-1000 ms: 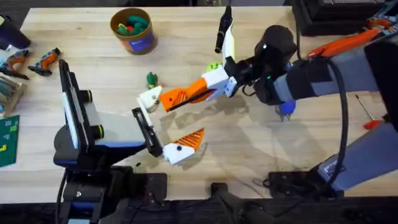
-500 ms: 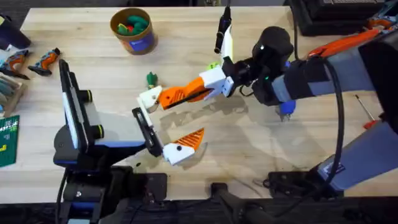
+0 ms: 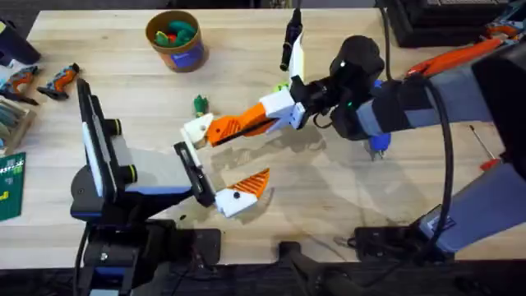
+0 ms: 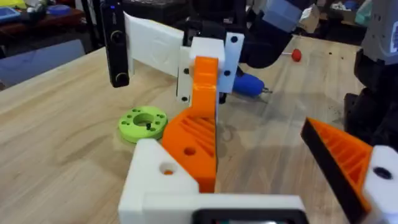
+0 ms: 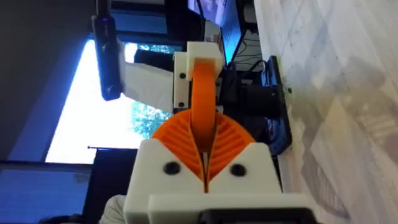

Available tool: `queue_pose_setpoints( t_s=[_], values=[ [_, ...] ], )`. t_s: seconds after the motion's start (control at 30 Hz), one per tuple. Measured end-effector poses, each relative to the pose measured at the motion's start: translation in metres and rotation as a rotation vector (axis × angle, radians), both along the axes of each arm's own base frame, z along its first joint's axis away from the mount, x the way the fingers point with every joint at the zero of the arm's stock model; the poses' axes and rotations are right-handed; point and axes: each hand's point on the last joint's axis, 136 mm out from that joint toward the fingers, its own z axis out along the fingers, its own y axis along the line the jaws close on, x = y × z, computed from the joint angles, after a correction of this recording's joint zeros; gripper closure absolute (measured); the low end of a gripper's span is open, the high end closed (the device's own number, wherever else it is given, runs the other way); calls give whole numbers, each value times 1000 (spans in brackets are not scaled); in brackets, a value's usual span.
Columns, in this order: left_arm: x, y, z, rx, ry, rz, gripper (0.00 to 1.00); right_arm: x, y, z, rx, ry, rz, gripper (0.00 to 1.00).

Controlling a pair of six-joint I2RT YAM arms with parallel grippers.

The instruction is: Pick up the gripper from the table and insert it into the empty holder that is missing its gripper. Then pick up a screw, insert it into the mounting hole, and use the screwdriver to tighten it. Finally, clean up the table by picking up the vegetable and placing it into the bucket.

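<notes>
While the right claw (image 3: 246, 125) pinches the orange gripper (image 3: 234, 127) against the holder (image 3: 197, 130), left claw (image 3: 218, 168) agape — bucket (image 3: 174, 39) label unreadable.

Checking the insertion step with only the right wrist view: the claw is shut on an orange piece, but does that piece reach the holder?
Observer: Yes. In the overhead view, the gripper held by the right claw touches the white holder with its far end.
Operator: Is the left claw closed?
Observer: No, the left claw is open. Its other side carries its own orange pad.
Operator: Has cleanup started?
Observer: Not yet. The vegetable lies on the table, apart from the bucket.
</notes>
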Motion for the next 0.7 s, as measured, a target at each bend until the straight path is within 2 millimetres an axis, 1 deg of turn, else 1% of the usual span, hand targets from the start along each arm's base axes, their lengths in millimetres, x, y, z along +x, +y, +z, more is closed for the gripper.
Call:
queue_pose_setpoints(
  t_s=[0.47, 0.7],
  values=[
    [0, 0, 0, 0, 0, 1, 15, -2, 7, 0, -1, 2, -4, 988],
    [2, 1, 0, 2, -4, 14, 15, 4, 15, 2, 7, -13, 2, 989]
  ],
)
